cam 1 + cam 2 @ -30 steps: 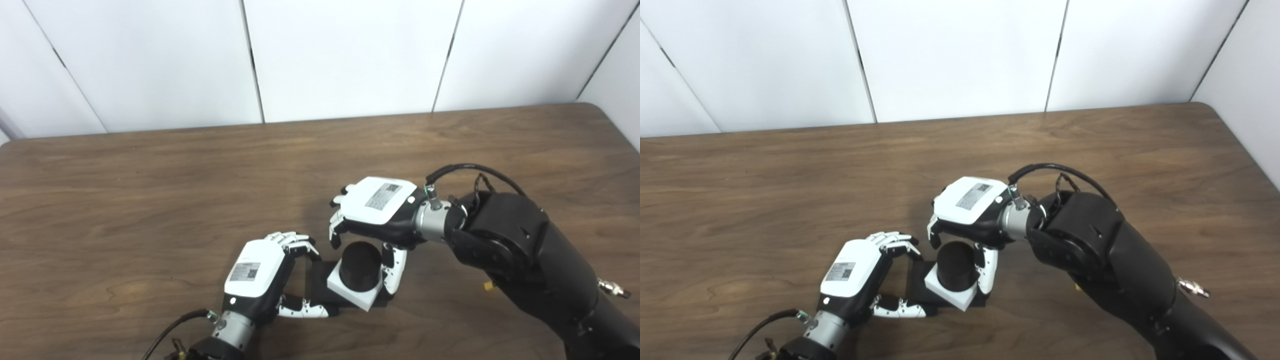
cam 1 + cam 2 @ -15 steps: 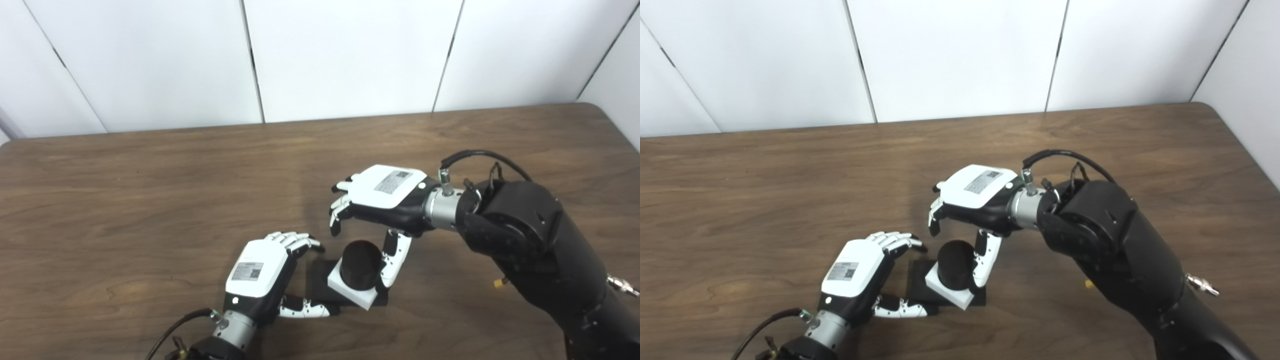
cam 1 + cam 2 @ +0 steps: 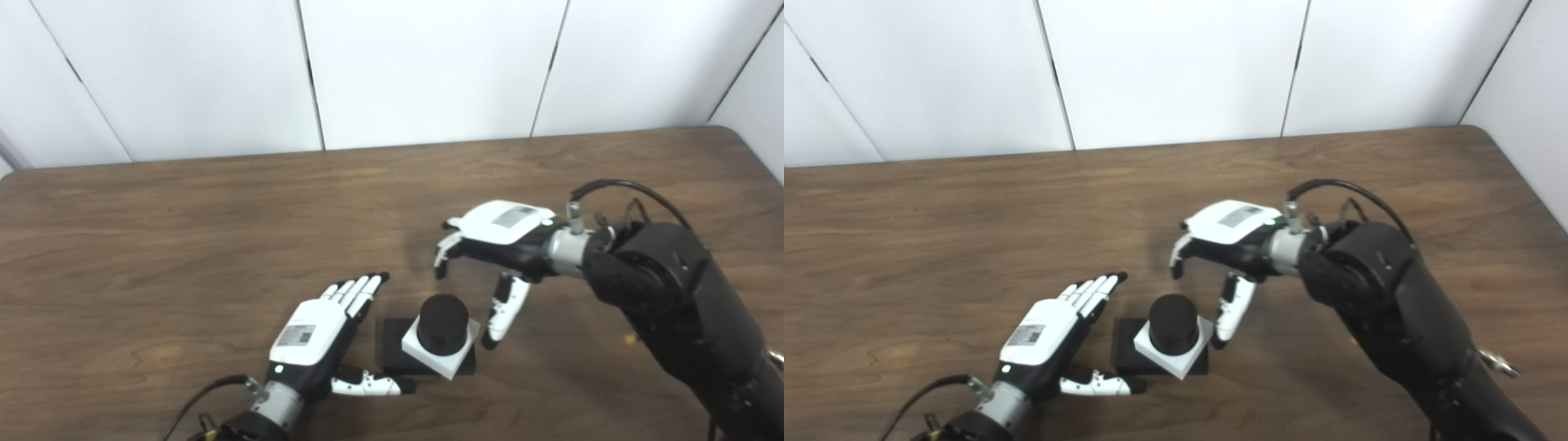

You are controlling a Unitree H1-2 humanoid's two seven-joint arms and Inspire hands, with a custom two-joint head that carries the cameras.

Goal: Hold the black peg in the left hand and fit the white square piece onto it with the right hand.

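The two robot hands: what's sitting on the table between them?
Between the open left hand and the open right hand sits the black peg with the white square piece fitted around it, clear in both eye views.

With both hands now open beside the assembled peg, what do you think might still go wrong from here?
The right hand hangs open with its thumb low beside the white square piece; a careless retreat might clip it.

The white square piece sits skewed to the black peg's base, so full seating looks uncertain.

The left hand lies open beside that base, so nothing steadies the assembly if bumped.
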